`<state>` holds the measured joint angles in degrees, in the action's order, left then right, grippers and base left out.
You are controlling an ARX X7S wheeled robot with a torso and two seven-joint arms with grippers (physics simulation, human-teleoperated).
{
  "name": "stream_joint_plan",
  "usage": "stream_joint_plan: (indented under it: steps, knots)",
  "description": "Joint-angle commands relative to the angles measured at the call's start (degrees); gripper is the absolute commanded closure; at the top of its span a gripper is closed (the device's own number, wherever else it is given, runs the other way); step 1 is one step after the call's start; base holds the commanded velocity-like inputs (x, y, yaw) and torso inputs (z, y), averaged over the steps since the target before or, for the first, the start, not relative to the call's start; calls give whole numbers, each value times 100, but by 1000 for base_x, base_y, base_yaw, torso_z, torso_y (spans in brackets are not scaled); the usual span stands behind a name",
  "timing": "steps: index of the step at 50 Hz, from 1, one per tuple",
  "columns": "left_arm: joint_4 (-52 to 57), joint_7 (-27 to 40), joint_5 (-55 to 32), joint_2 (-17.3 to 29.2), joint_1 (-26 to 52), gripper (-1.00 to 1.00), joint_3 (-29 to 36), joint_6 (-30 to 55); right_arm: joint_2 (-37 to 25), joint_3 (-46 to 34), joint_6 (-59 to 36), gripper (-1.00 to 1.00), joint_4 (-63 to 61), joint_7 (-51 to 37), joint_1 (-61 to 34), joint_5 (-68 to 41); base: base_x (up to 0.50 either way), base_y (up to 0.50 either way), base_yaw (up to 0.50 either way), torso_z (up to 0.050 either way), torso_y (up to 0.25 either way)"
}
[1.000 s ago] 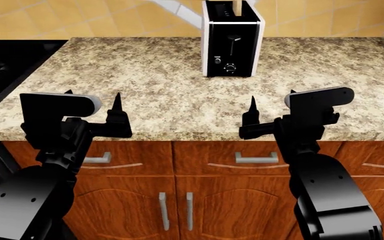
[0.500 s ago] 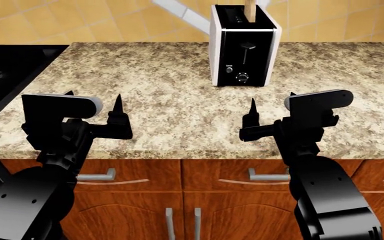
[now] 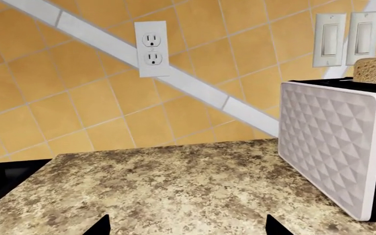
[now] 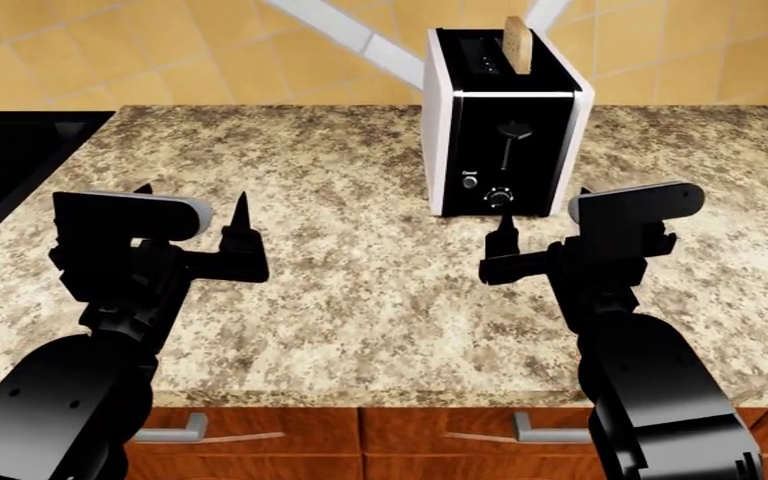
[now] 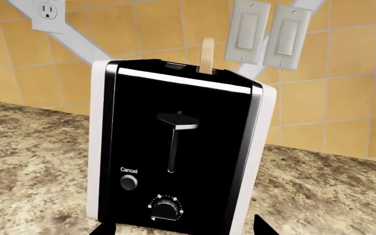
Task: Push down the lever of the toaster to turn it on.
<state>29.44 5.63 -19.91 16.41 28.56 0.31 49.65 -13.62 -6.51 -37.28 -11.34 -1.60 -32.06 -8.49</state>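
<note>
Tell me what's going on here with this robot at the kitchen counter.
The robot faces a toaster standing on the granite counter, with a bread slice sticking out of one slot. Both grippers are open and hold nothing: the left gripper hovers off to the side, and the right gripper hangs in front of the toaster's black panel. The lever sits at the top of its slot, not yet pushed down.

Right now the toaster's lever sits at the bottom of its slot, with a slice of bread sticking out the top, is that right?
Not quite. The lever sits at the top of its slot on the toaster, not the bottom; the right wrist view shows it. The slice of bread does stick out the top.
</note>
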Motion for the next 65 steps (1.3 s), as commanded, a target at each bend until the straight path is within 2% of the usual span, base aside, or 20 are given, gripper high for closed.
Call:
stream_joint_plan:
  steps: [1,12,20,28,29,41,65]
  knots:
    - [-70,6,11,16,-34,-100,42,-97,-18,-21,39,-100,46,-16,17,-23,344,0,0,0,0]
    - [-62,35,-3,29,-31,-100,69,-97,-58,-2,-24,-100,-150,-90,-3,-31,92,0,0,0,1]
    - [-109,36,-14,23,-18,-100,98,-128,-261,-47,-963,-100,-788,-132,-558,-40,0,0,0,0,0]
    - [-106,48,-33,34,-2,-100,116,-122,-322,-236,-1316,-100,-816,-79,-1010,-17,0,0,0,0,0]
    - [-106,50,-34,36,-6,-100,118,-126,-317,-272,-1335,100,-793,-70,-1079,-12,0,0,0,0,0]
    - [-82,81,-58,65,-35,-100,106,-133,-218,-569,-1286,100,-435,-8,-1613,42,0,0,0,0,0]
    - [-117,115,-96,128,-97,-100,71,-202,-23,-870,-515,100,1129,-6,-2044,202,0,0,0,0,0]
